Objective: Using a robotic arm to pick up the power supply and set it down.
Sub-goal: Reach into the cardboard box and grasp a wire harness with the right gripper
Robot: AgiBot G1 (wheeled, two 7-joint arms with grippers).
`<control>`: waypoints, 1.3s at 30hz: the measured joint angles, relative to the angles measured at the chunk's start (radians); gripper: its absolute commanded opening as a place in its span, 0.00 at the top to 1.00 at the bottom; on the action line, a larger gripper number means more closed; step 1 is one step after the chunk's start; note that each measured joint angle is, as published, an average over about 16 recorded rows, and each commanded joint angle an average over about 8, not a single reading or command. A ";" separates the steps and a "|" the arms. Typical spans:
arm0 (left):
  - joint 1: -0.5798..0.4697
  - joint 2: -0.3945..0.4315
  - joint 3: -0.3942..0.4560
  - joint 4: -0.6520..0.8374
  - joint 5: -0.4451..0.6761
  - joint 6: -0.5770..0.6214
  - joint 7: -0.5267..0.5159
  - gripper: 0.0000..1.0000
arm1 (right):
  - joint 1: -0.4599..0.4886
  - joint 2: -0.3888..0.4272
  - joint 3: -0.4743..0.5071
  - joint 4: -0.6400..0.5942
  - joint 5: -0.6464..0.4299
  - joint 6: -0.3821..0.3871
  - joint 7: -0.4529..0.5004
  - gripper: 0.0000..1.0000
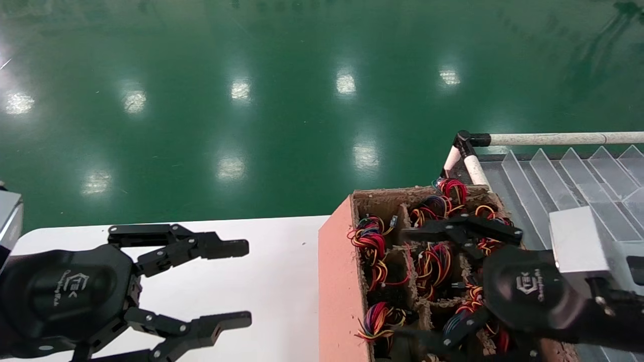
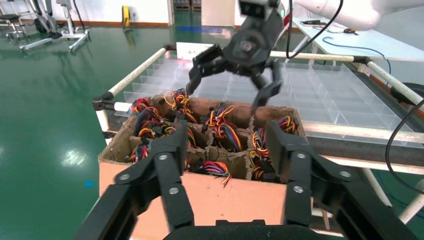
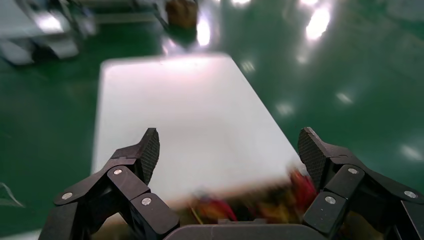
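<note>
The power supply's grey box is hidden; only coils of many-coloured wire show in the compartments of a cardboard box. My right gripper hangs open just above those compartments, holding nothing. The left wrist view shows that gripper above the box's far side. In its own view the right gripper has its jaws wide apart, with blurred wires below them. My left gripper is open and empty over the white table, left of the box.
A pipe-framed rack with clear plastic dividers stands right of and behind the box. The same rack appears in the left wrist view. Glossy green floor lies beyond the table's far edge.
</note>
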 measured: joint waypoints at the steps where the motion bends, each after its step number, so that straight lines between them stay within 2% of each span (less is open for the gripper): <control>1: 0.000 0.000 0.000 0.000 0.000 0.000 0.000 1.00 | -0.001 0.007 -0.001 -0.006 -0.013 0.002 -0.007 0.00; 12: 0.000 0.000 0.001 0.000 -0.001 0.000 0.000 1.00 | -0.010 0.104 0.000 -0.081 -0.105 -0.014 -0.065 0.00; 13: 0.000 0.000 0.001 0.000 -0.001 0.000 0.000 1.00 | -0.011 0.114 0.000 -0.085 -0.111 -0.019 -0.068 0.02; 14: 0.000 0.000 0.001 0.000 -0.001 0.000 0.001 1.00 | -0.011 0.123 0.000 -0.089 -0.115 -0.023 -0.070 0.11; 20: 0.000 -0.001 0.001 0.000 -0.001 -0.001 0.001 1.00 | -0.018 0.171 0.000 -0.104 -0.141 -0.042 -0.084 0.86; 21: 0.000 -0.001 0.002 0.000 -0.001 -0.001 0.001 1.00 | -0.019 0.177 0.000 -0.105 -0.146 -0.043 -0.086 0.96; 22: 0.000 -0.001 0.002 0.000 -0.001 -0.001 0.001 1.00 | -0.021 0.182 -0.001 -0.107 -0.151 -0.043 -0.089 1.00; 39: -0.001 -0.001 0.003 0.000 -0.002 -0.001 0.001 1.00 | -0.035 0.181 -0.009 -0.114 -0.190 -0.013 -0.111 1.00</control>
